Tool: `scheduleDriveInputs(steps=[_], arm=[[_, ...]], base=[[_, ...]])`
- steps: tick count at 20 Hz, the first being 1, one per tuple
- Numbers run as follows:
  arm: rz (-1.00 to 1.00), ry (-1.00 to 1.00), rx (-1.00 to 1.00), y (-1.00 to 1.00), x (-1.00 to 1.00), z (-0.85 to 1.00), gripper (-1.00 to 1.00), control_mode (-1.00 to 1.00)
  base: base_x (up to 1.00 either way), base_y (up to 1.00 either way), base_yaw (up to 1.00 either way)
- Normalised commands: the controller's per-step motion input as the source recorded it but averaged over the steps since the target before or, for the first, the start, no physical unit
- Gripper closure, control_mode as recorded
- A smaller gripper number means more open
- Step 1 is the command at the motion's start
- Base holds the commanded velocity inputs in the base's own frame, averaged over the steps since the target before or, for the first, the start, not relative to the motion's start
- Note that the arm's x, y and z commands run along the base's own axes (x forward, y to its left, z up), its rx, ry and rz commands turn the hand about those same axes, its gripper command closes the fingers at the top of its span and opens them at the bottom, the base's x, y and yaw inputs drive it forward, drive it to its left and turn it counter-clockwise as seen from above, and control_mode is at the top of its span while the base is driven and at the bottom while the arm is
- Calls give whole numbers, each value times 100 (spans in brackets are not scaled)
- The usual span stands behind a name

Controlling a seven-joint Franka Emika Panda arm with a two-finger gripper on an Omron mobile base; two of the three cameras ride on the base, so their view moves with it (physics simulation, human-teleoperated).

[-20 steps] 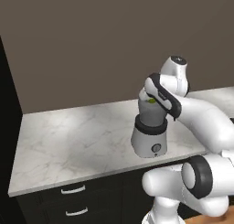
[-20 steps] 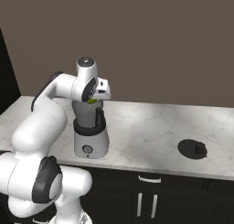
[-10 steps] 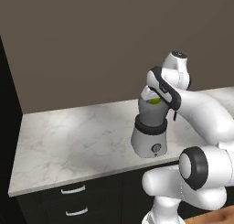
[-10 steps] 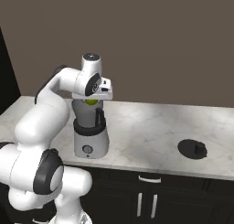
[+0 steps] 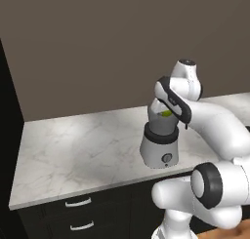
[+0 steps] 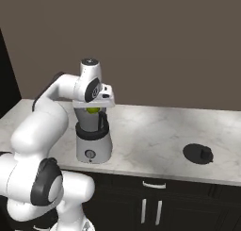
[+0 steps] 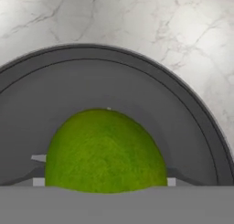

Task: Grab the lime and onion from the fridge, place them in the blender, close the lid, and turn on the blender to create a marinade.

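lime [image 7: 106, 150] bottom hidden by grey gripper bar; blender [image 7: 137, 86] jar rim cropped left, claw fingertips hidden

The lime [image 7: 106, 151] is bright green with a fine mottled skin. The blender [image 6: 92, 141] has a dark grey jar, black collar and light grey base. The desk [image 6: 155, 136] is white marble with grey veins. The lid [image 6: 198, 153] looks black, perhaps dark grey.

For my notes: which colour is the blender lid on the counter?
Black, clearest in the right base view: lid.
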Motion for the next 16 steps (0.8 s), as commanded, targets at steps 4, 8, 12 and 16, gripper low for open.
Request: scheduleDriveInputs(steps=[4, 8, 12, 16], arm=[[2, 16, -2, 8, 23, -56, -100, -100], [2, 2, 0, 0, 2, -32, -100, -100], [0, -2, 0, 0, -4, -16, -100, -100], [0, -13, 0, 0, -8, 10, -100, -100]], base=[[0, 0, 0], [0, 0, 0], [0, 0, 0], [0, 0, 0]])
